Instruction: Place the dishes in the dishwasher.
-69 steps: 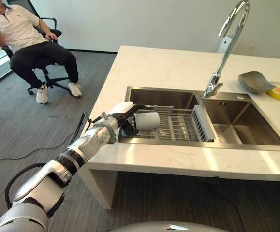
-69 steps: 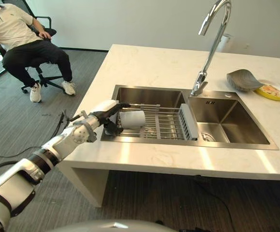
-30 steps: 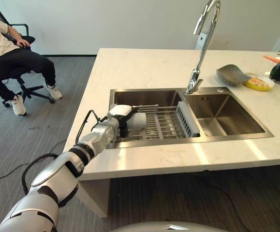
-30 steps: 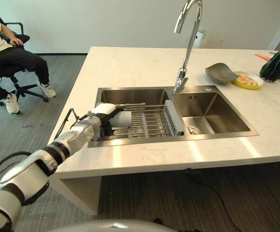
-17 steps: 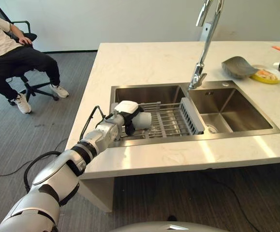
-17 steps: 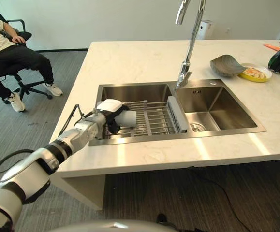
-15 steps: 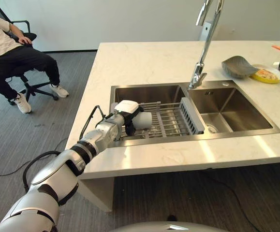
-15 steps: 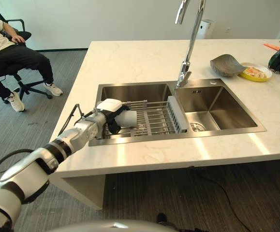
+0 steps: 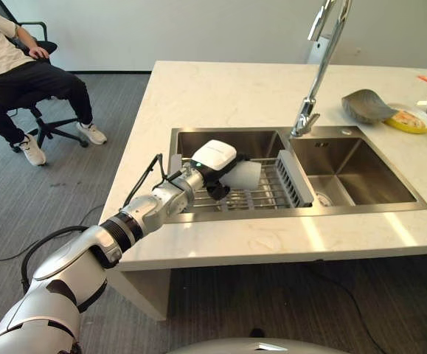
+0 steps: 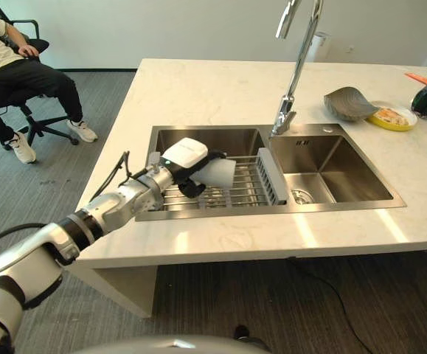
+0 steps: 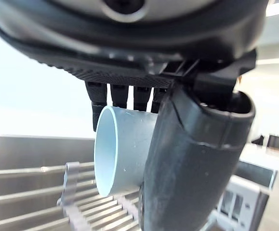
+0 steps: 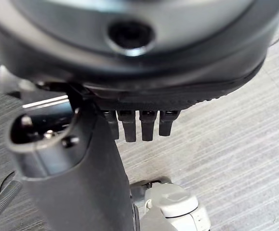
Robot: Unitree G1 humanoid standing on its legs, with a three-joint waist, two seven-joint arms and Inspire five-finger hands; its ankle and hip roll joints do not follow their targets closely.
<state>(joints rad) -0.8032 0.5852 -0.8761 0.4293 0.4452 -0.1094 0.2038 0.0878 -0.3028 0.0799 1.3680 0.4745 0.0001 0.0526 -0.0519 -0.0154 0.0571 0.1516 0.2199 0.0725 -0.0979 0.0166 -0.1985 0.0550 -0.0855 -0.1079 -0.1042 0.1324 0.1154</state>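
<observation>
A person [image 9: 21,66] sits on an office chair [image 9: 43,122] on the floor, well to the left of the sink [image 9: 220,141]. At the sink's left basin, the left hand [image 9: 214,164] is clamped on a pale cup [image 9: 244,175], fingers over one side of the wall and thumb pressed against the other, as the left wrist view shows [image 11: 125,149]. The cup lies on its side in that grip, held just above the wire rack [image 9: 265,193] that spans the basin, its open mouth turned away from the palm. It looks light and rigid, likely smooth plastic or glazed ware, so it could slip if the squeeze slackens; a hold across the middle of the wall, as here, seems the safest place. At the right end of the rack, its grey slotted holder stands upright, and the tap [image 9: 320,70] rises behind. Farther right on the surface [image 9: 220,92] lie a grey bowl [image 9: 366,107] and a yellow dish [image 9: 407,121]. The right hand [image 12: 81,192] hangs over the floor with fingers relaxed, holding nothing.
</observation>
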